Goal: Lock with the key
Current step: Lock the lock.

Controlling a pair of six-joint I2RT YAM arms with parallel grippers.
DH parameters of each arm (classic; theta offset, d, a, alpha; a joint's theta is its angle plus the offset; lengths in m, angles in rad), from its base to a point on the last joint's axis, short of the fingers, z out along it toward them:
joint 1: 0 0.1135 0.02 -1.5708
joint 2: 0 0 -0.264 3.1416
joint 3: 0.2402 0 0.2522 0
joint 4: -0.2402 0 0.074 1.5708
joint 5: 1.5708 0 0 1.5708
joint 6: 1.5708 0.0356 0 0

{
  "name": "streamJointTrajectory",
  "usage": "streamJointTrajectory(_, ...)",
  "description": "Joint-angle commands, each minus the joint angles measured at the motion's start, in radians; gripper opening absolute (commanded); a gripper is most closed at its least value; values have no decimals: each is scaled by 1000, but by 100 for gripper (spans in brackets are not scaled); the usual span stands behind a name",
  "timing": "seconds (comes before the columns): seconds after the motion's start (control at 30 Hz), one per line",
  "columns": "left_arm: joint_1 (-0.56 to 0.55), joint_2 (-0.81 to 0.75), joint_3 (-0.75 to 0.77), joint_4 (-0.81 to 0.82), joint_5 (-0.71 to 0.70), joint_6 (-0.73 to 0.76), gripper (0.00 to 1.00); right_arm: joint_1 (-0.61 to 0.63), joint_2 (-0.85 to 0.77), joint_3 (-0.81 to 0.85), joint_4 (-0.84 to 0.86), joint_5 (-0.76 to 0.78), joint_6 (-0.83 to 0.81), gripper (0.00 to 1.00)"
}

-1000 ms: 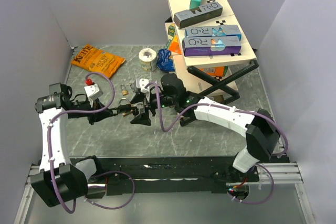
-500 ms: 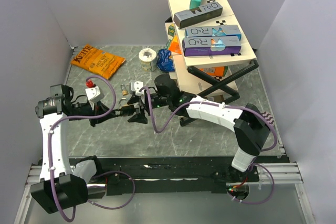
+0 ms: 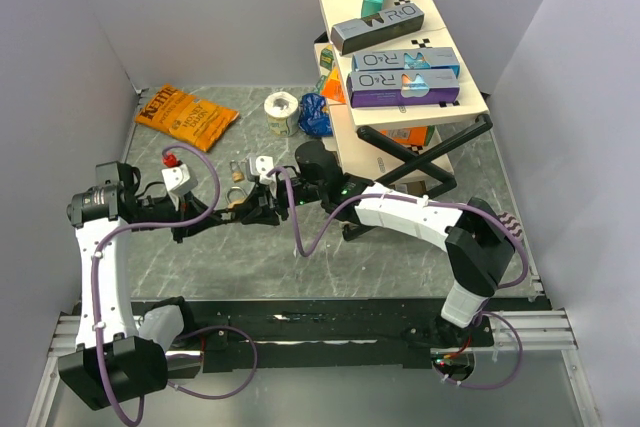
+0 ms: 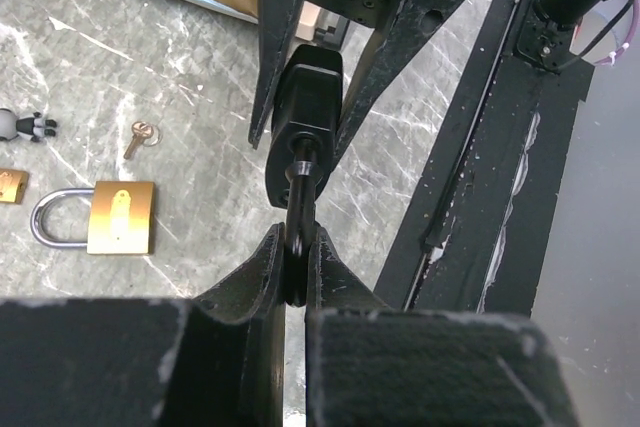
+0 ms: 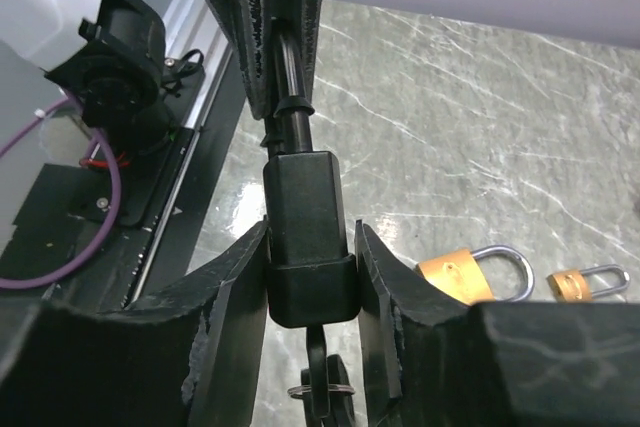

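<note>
A black padlock hangs in the air between both grippers. My left gripper is shut on its thin shackle. My right gripper has its fingers pressed against both sides of the padlock body. A black key with a wire ring sticks out of the body's underside in the right wrist view. In the top view the grippers meet over the table's left middle, the left gripper beside the right gripper.
Brass padlocks and a small loose key lie on the marble table under the grippers. An orange chip bag, a tape roll, a blue bag and a rack of stacked boxes stand at the back.
My right gripper moved left to the black padlock and closed its wide-open jaws around the body. The left gripper kept its grip on the shackle and barely moved.
</note>
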Motion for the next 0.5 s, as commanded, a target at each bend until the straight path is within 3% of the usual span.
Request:
streamJointTrajectory(0.0, -4, -26, 26, 27, 123, 5, 1, 7, -2, 23, -8, -66, 29, 14)
streamJointTrajectory(0.07, -5, -28, 7, 35, 114, 25, 1, 5, 1, 43, -27, -93, 63, 8)
streamJointTrajectory(0.1, -5, -29, 1, 39, 108, 37, 1, 5, 7, 51, -41, -106, 75, 0)
streamJointTrajectory(0.27, -8, -20, -28, 39, 103, 118, 1, -6, 7, 68, -41, -178, 140, 0)
streamJointTrajectory(0.47, -21, 15, -17, 23, 141, 117, 1, -7, -4, 71, 7, -162, 189, 0)
